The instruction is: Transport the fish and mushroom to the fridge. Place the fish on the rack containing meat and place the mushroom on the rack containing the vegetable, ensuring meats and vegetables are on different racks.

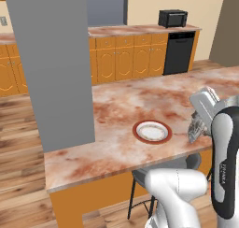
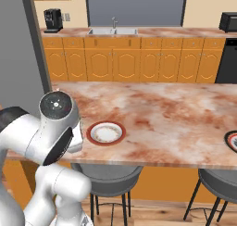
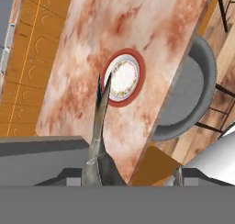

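Right now my pincer [image 1: 198,129] holds the thin silvery-grey fish [image 3: 98,131]: in the hand view its slender body runs up from between my fingertips, forked tail outermost, pointing toward the round white plate with a red rim [image 3: 122,77]. That plate lies bare on the marbled reddish counter [image 2: 176,114], near the edge above a grey round stool [image 2: 107,175], so I judge the fish has been lifted off it and the fridge leg of the job is what comes next. I carry the fish clear above the counter rather than dragging it, gripped at the thicker head end so the thin tail hangs free. From the left base view my hand sits beside the plate, over the counter's near edge. A tall flat grey panel [image 1: 53,59] stands at the counter's end; whether it belongs to the fridge I cannot tell. The mushroom is yet to be dealt with.
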Robot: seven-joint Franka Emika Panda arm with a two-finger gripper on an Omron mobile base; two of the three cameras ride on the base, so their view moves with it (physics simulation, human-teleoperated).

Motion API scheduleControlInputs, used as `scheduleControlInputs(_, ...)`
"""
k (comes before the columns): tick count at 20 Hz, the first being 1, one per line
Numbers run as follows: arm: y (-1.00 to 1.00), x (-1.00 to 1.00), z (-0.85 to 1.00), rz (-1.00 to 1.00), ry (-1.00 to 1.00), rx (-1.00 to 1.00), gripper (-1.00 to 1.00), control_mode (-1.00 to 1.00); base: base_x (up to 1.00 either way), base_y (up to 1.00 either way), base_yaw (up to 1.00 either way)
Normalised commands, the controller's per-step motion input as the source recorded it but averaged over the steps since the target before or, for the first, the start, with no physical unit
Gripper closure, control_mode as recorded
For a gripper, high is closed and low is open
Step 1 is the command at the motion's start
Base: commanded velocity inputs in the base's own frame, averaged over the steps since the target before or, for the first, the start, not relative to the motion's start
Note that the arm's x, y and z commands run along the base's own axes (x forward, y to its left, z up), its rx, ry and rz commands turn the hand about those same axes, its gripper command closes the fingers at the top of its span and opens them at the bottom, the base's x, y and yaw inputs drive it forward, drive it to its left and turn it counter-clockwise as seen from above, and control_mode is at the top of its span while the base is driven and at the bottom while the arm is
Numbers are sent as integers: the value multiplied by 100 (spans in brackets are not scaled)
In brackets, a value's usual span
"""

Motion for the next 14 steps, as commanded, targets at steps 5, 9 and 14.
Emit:
scheduleControlInputs(5,8,-26,93,0,-12,-3,100,-100,0,0,0)
scheduleControlInputs(9,0,-32,44,-5,-30,0,100,-100,0,0,0)
scheduleControlInputs(14,5,-23,49,-6,-15,0,100,-100,0,0,0)
